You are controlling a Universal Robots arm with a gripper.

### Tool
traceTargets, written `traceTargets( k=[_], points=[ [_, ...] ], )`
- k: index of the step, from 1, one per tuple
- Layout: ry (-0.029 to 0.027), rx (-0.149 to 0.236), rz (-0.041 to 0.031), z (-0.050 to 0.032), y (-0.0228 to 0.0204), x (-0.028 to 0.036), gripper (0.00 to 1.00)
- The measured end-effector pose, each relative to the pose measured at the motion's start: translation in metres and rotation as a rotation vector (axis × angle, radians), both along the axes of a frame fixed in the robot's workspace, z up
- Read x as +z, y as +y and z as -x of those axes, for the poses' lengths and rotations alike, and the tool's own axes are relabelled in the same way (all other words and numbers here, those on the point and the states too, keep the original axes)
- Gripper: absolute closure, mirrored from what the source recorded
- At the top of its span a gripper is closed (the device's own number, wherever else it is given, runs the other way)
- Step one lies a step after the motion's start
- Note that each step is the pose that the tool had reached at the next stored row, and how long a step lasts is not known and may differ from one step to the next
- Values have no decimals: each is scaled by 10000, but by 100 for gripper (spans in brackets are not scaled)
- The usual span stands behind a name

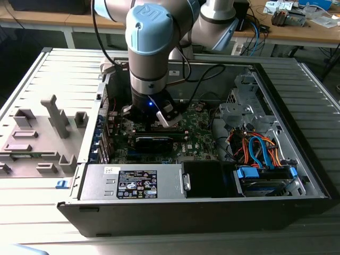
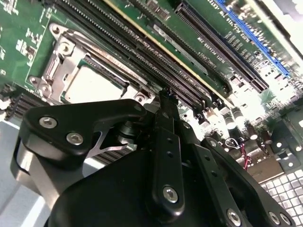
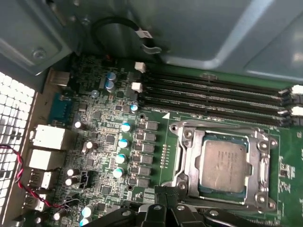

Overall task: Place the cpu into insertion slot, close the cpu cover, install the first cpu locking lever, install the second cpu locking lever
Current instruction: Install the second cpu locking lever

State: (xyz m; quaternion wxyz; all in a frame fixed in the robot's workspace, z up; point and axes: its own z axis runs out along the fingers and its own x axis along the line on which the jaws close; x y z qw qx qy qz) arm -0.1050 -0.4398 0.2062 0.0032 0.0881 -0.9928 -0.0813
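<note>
the cpu (image 3: 226,164) lies just beside the tool (image 3: 163,201).

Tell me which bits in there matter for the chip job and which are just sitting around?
Part of the job:
- cpu, seated in the insertion slot
- cpu cover, down around the chip
- tool, right beside the socket

Just there:
- memory slots
- bundled cables
- grey plastic fixtures

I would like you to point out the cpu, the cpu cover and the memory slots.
cpu (image 3: 224,164), first wrist view, middle of its metal top.
cpu cover (image 3: 188,158), first wrist view, one side bar of the frame.
memory slots (image 3: 213,97), first wrist view, middle of the rows.
</note>
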Motion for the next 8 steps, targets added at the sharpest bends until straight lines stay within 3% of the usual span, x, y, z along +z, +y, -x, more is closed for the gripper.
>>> traceTargets(
  k=[2,5,8],
  points=[
    [2,139,-28,0,-1,-9,89],
    [-3,480,-183,-1,0,-27,89],
    [-1,665,-257,-1,0,-35,89]
  ],
)
